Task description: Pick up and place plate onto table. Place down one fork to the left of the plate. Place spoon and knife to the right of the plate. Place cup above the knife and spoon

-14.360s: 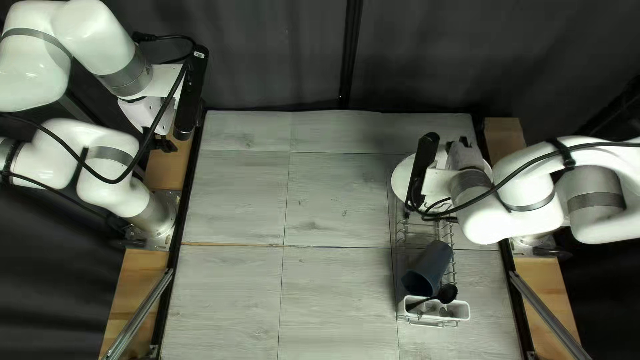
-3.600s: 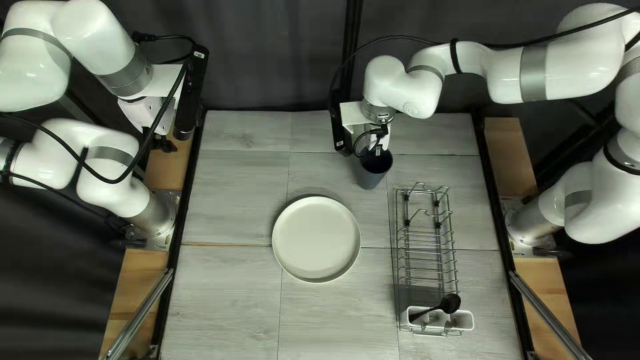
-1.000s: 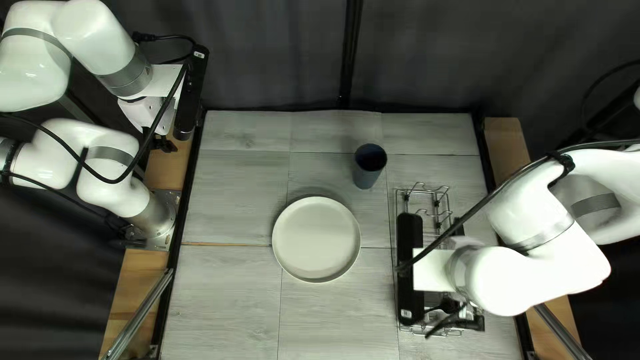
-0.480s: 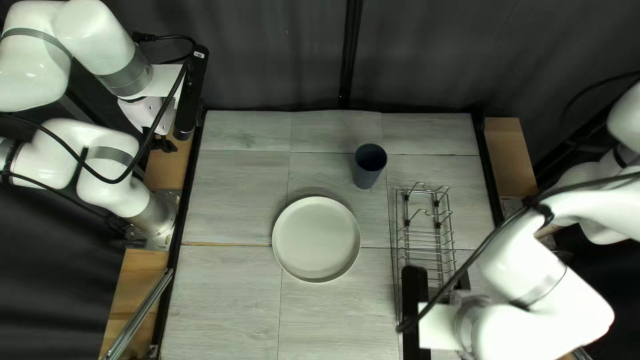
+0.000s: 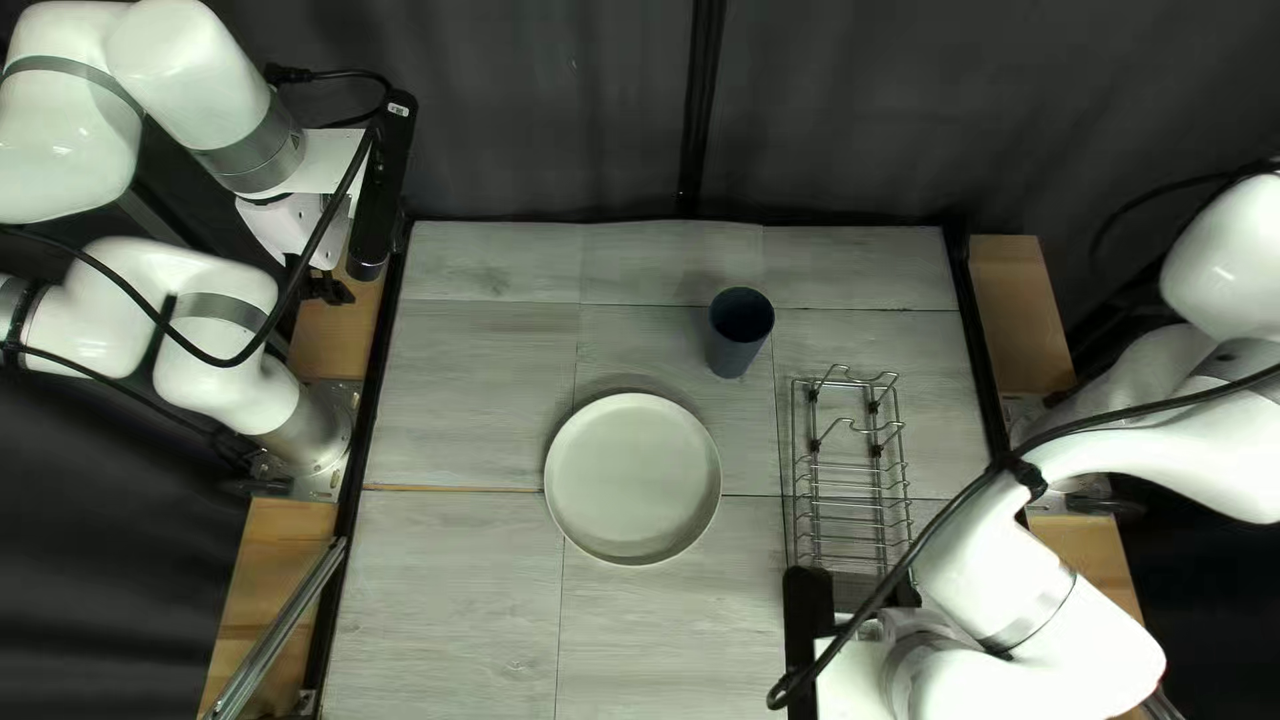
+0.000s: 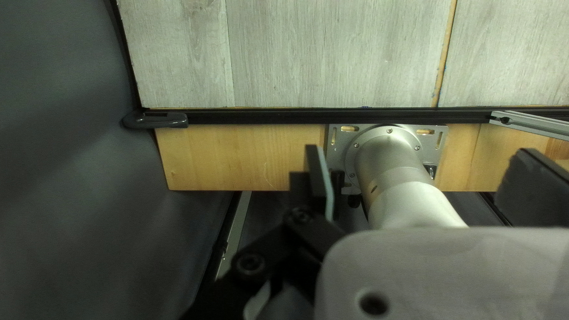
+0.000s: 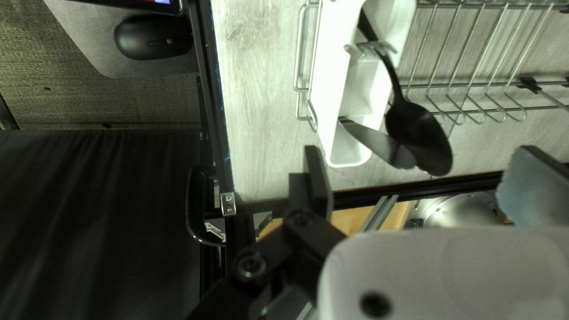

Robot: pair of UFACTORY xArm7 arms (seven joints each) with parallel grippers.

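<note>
The plate lies flat mid-table in the top left view, with the dark blue cup upright beyond it, slightly right. My left gripper hangs over the table's left edge. My right gripper is over the rack's near end, its fingertips hidden by the arm. In the left wrist view my left gripper stands open and empty. My right gripper is open too, short of the white holder. A black spoon, a grey flat-ended utensil and apparent fork tines show there.
The wire dish rack stands right of the plate, running toward the near edge. My right arm crosses the table's near right corner. In the right wrist view a computer mouse lies beyond the table's edge.
Plate and cup have gone from the rack area to the table, the cup let go since the second frame. My right arm has swung to the near right; my left arm stayed still.
</note>
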